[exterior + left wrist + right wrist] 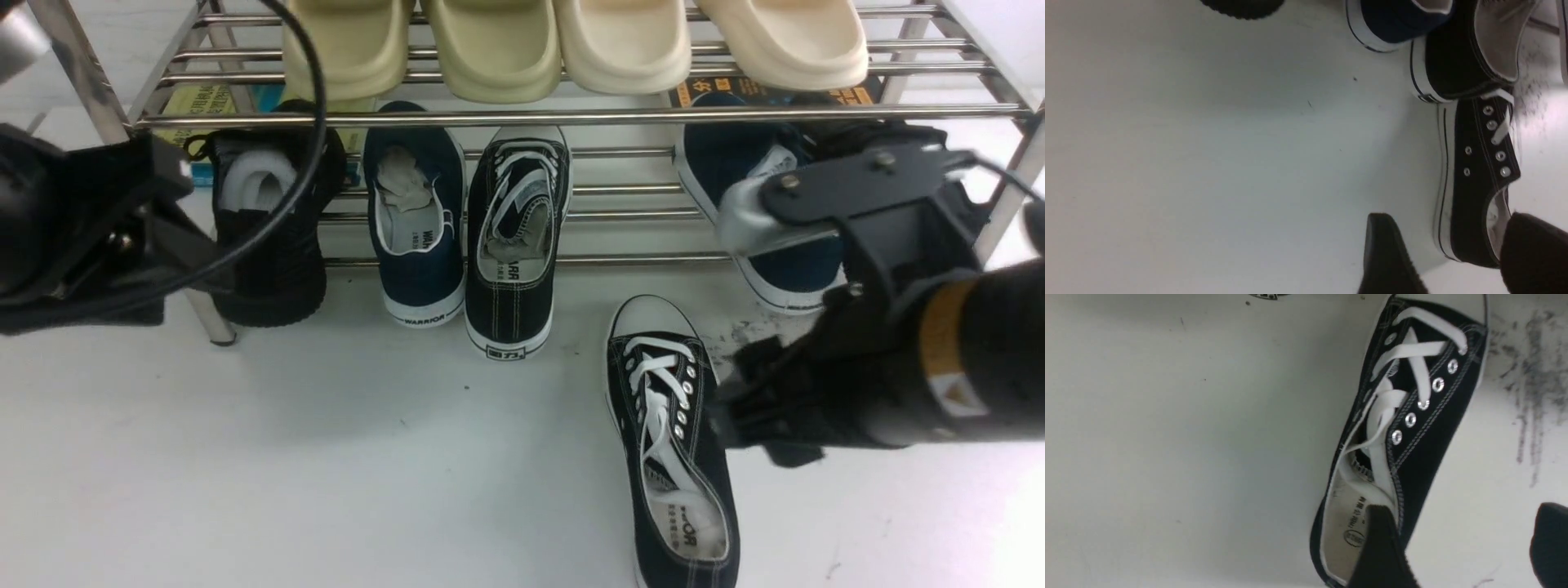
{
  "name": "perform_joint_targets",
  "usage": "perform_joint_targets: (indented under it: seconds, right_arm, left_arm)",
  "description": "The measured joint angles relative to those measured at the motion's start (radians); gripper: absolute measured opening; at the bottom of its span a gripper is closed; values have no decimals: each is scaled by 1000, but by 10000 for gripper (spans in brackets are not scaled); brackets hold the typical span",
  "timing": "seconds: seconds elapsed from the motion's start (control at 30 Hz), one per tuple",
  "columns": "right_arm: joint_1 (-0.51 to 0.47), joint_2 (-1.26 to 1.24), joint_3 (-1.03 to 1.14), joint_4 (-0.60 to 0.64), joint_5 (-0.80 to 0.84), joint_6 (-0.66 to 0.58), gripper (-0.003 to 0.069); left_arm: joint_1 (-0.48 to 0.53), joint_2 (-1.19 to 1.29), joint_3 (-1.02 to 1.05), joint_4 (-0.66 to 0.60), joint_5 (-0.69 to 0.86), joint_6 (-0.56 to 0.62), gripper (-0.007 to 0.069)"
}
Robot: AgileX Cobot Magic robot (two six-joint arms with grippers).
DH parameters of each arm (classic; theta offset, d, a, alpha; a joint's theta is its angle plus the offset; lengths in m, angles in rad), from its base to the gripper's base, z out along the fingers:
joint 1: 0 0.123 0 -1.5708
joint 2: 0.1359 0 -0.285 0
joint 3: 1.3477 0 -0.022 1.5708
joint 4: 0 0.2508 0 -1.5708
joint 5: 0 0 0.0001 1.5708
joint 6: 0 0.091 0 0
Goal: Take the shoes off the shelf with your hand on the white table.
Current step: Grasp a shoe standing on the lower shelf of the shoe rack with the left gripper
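Front view: one down, one to go

Seeing one black sneaker (624, 392) on the white table (367, 457), its mate (535, 302) on the shelf (588, 119)

Holding jaws apart on left gripper (1453, 218) and right gripper (1464, 509); ideally pinching the heel, easing past the navy shoe (416, 273)

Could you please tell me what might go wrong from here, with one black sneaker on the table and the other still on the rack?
The left gripper is open and would probably need care: the racked black sneaker sits right beside a navy slip-on, which it might drag along. The right gripper, also open, could nudge the sneaker on the table if it shifts.
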Motion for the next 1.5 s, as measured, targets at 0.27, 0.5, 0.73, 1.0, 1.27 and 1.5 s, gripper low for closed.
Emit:
perform_joint_targets:
  seconds: [0.27, 0.5, 0.73, 1.0, 1.27, 1.5]
  right_arm:
    - [0, -154, 0, -107, 152, -6, 205]
    - [0, -171, 0, -131, 215, 9, 66]
    - [0, -171, 0, -145, 217, 10, 38]
    - [0, -171, 0, -150, 200, 11, 46]
    - [0, -171, 0, -150, 161, 33, 59]
    - [0, -171, 0, -150, 158, 37, 69]
  left_arm:
    - [-285, 219, -151, 70, -42, -50, 111]
    - [-526, 407, -311, 297, -117, -249, 1]
    - [-664, 597, -467, 476, -119, -330, 132]
    - [-673, 691, -497, 607, -174, -381, 355]
    - [-673, 779, -499, 660, -274, -382, 391]
    - [-673, 822, -499, 750, -303, -469, 219]
